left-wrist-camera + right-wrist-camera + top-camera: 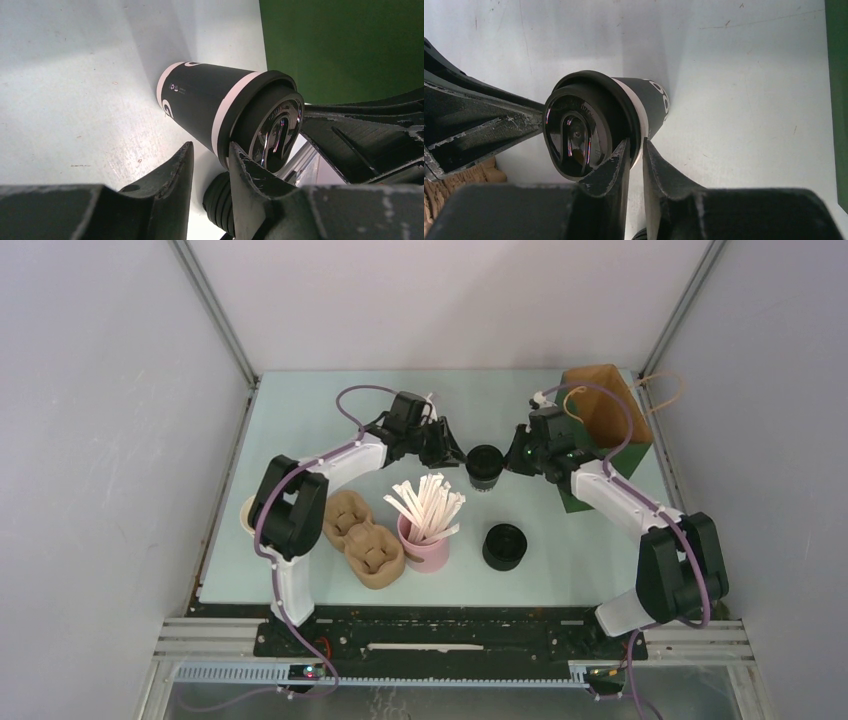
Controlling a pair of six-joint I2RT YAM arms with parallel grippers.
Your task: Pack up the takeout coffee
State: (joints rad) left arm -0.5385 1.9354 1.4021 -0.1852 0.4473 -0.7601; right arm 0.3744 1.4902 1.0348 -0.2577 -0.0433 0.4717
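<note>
Pale table (300,410); cup (485,468) likely light, crushable (grip below lid (574,135)); left gripper (209,152) half-open, empty; right gripper (635,146) slit-narrow at lid, hold unclear.

A pink holder (425,550) stands on the pale counter (300,420), crammed with pale wooden sticks (428,502) fanning upward. Just left of it lies a brown cardboard cup carrier (362,537); to its right, apart, sits a squat black stack of lids (503,546). Far beyond and right of the holder, a green paper bag (605,405), brown inside, stands open.
</note>
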